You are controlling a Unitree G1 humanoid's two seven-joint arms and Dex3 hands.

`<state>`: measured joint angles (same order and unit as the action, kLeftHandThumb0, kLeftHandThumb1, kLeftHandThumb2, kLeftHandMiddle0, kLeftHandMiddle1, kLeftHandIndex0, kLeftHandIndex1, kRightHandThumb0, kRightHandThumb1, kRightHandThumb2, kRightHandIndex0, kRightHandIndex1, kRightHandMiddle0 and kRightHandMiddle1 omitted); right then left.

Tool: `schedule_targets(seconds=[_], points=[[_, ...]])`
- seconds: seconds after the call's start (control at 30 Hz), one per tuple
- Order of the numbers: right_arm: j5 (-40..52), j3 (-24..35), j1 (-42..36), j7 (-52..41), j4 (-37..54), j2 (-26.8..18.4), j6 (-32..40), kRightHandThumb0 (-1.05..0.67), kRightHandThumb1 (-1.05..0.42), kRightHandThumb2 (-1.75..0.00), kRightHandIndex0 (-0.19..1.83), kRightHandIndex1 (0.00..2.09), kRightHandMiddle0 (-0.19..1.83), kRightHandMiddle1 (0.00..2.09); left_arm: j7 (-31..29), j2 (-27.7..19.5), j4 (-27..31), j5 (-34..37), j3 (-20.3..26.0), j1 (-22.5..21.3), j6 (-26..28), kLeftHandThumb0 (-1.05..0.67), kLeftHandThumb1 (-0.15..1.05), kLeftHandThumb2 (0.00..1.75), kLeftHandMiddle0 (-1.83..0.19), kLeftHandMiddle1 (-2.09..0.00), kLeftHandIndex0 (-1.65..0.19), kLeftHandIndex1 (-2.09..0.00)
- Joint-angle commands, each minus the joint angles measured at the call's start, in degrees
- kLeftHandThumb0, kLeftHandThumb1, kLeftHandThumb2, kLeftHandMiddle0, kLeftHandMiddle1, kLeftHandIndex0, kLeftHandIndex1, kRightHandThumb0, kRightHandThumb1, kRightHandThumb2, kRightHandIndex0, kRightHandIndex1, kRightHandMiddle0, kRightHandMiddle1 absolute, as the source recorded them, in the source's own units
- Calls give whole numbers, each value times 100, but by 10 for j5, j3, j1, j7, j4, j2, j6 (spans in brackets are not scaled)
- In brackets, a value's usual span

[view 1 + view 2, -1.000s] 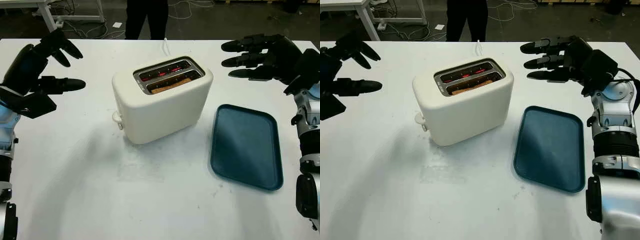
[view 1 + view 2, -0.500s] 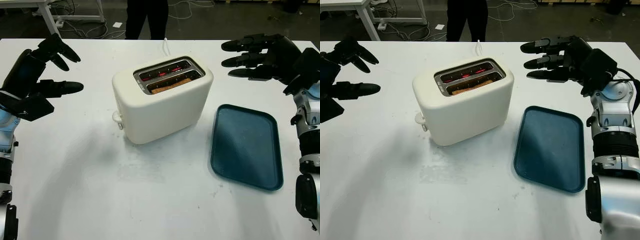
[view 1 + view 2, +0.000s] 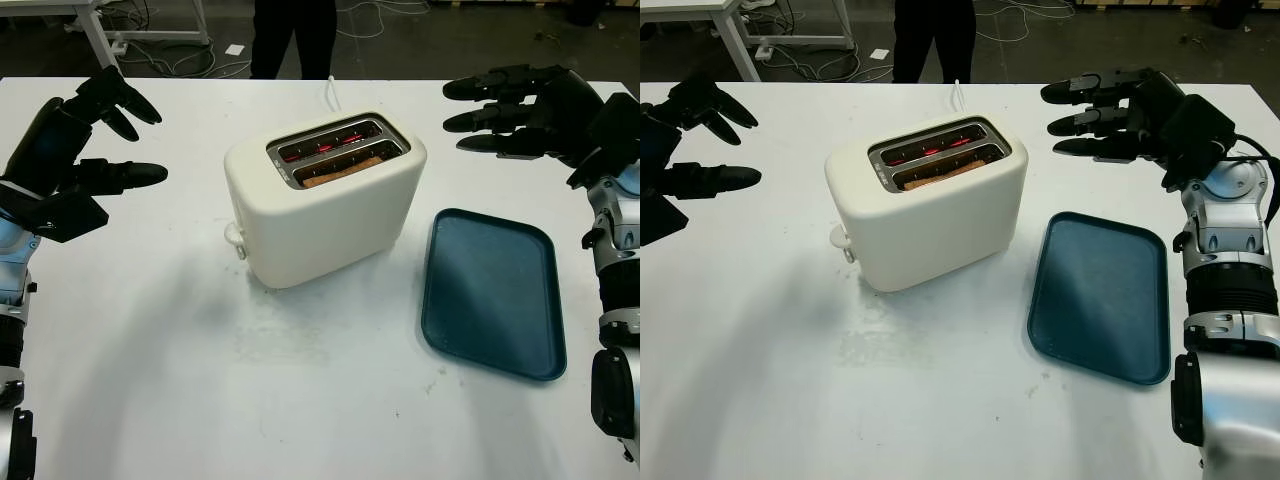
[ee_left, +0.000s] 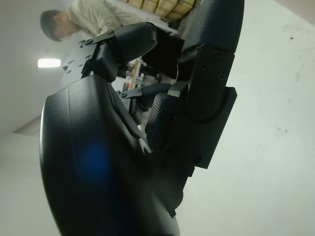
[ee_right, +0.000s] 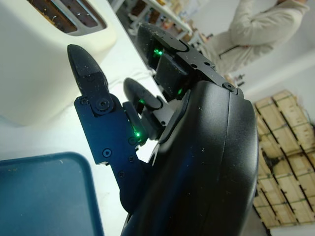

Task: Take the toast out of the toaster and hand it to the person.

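A cream toaster (image 3: 325, 205) stands mid-table, its slots glowing red. A slice of toast (image 3: 340, 172) sits low in the near slot. My left hand (image 3: 95, 135) is open, raised over the table's left side, well clear of the toaster. My right hand (image 3: 510, 100) is open, hovering to the right of the toaster's top and beyond the tray, fingers pointing toward the toaster. A person (image 3: 293, 35) in dark trousers stands behind the table's far edge; a person in a beige top (image 5: 256, 29) shows in the right wrist view.
A dark teal tray (image 3: 492, 290) lies flat to the right of the toaster. The toaster's white cord (image 3: 330, 92) runs off the far edge. A white table leg (image 3: 95, 30) and floor cables lie beyond.
My left hand drew slightly back toward the left edge a second ago and has held still since. The right hand, toaster and tray have not moved.
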<state>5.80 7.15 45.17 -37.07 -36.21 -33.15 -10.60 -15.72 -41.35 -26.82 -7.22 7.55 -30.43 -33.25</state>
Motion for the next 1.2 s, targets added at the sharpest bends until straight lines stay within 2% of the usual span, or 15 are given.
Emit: schedule_targets(seconds=[0.0, 0.43, 1.17], points=[[2, 0, -6, 1, 3, 1, 3, -45, -70, 0, 84, 21, 85, 0, 4, 1, 3, -3, 0, -3, -2, -94, 92, 16, -26, -161, -16, -149], [0, -1, -7, 4, 7, 1, 4, -45, -70, 0, 85, 20, 85, 0, 2, 1, 13, 0, 1, 1, 14, -95, 92, 13, -28, -160, -17, -149], [0, -2, -3, -1, -5, 2, -8, -48, -71, 0, 85, 20, 85, 0, 2, 3, 7, 2, 1, -1, 4, -95, 92, 16, -27, -160, -16, -148]])
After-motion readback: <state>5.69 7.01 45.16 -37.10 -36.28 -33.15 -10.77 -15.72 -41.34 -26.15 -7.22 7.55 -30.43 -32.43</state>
